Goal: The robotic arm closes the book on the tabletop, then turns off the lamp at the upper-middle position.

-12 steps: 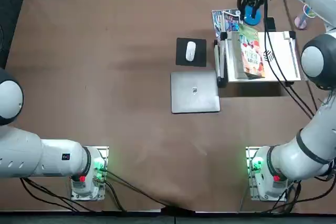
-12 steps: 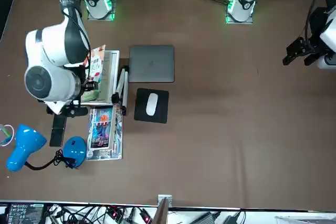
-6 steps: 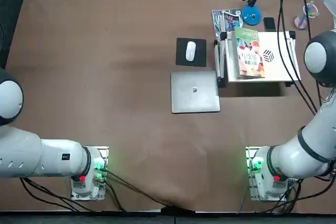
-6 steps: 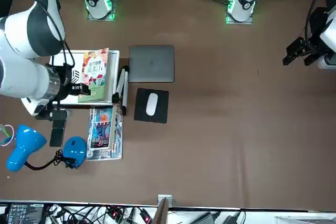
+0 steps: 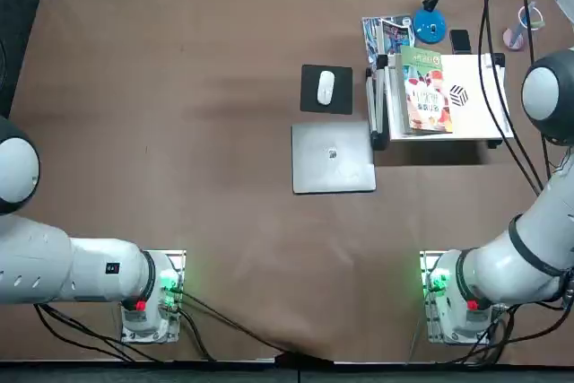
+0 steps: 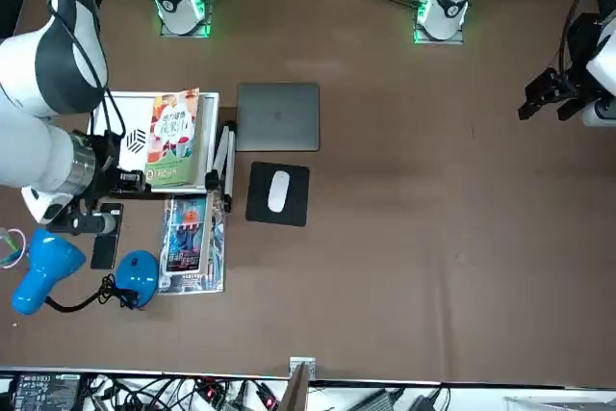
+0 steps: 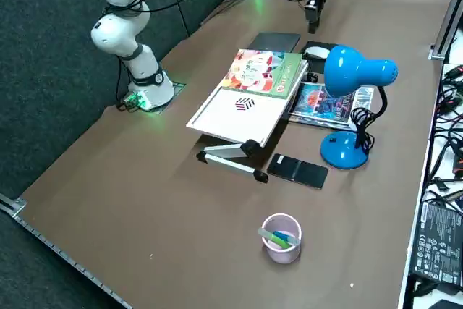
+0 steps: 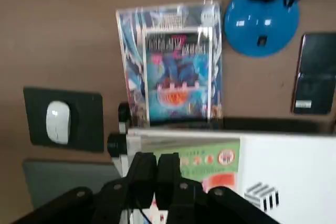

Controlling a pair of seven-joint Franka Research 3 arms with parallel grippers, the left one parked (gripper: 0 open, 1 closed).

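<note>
Lying closed on the white stand [image 7: 217,119], the book [image 7: 262,70] no longer has its cover raised, so the lamp [image 7: 343,151] beyond the stand likely comes next; the right gripper [image 8: 163,157], fingers together and empty, hangs near the stand's lamp-side edge.

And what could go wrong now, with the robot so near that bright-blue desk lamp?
The right gripper hovers by the green-covered paperback book with its fingers shut, so dipping low might nudge the book open. Heading for the bright-blue desk lamp, it could snag the bunched black cord and perhaps tip it.
</note>
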